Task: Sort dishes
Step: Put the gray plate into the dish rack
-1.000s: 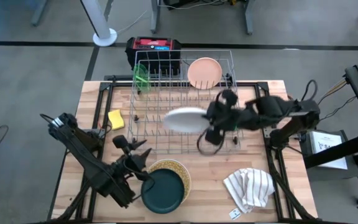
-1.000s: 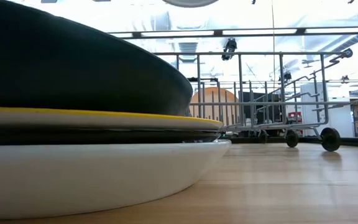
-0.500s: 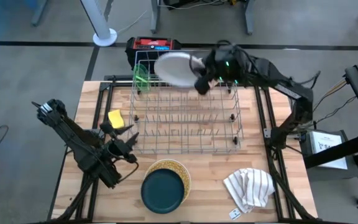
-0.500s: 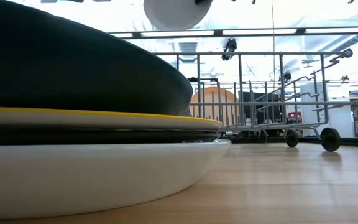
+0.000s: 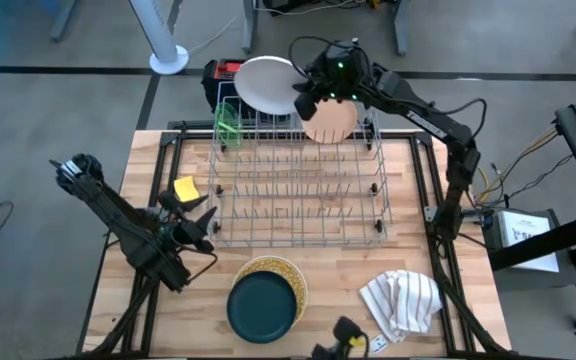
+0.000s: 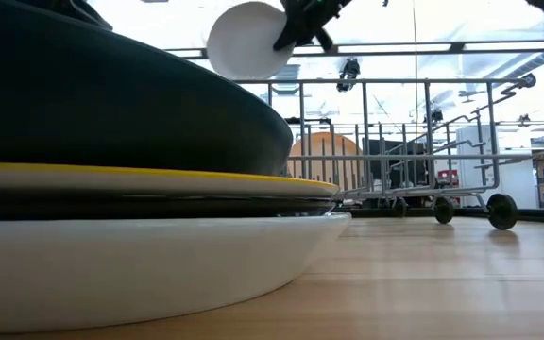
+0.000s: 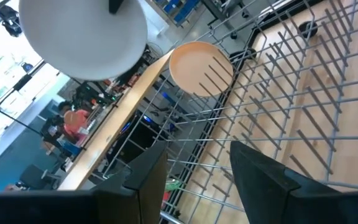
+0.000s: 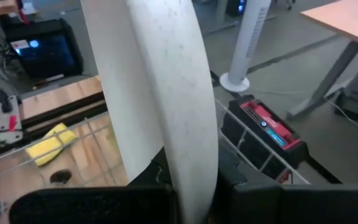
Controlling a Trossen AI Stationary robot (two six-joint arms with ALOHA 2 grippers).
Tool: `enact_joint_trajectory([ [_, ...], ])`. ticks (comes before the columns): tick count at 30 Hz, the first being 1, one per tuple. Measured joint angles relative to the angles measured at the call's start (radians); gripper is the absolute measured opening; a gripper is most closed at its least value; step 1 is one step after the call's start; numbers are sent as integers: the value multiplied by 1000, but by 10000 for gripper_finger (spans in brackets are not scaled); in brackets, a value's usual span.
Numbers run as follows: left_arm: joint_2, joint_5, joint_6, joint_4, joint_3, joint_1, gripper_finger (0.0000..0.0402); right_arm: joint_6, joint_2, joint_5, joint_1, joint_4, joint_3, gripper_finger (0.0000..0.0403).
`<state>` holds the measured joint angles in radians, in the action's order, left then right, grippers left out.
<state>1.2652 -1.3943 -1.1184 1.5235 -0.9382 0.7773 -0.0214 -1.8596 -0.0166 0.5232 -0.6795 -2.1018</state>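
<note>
Across the bench [image 5: 408, 200], a wire rack [image 5: 298, 180] with a peach plate [image 5: 329, 117] slotted upright at its 12 o'clock edge, and at 6 o'clock a stack topped by a black plate [image 5: 262, 307]. Above the rack's 11 o'clock corner, a white plate [image 5: 266, 84] held aloft, pinched at its rim in the right hand [image 5: 306, 97] (likely stiff, smooth, slippery, breakable, so a firm rim hold suits). At 8 o'clock, left hand [image 5: 193, 222] partly open, holding nothing.
</note>
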Motion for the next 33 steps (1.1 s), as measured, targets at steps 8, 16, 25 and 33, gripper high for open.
enact_joint_trajectory([
  [8,-66,-42,94,12,0,0,166,-20,-111,29,43,82,-70,26],
  [16,-139,-117,166,12,0,-2,166,-167,-244,42,66,97,-198,26],
  [25,-183,-117,166,11,0,-2,166,-364,-306,73,82,116,-244,26],
  [33,-185,-115,168,12,21,-2,166,-450,-305,160,97,39,-243,26],
])
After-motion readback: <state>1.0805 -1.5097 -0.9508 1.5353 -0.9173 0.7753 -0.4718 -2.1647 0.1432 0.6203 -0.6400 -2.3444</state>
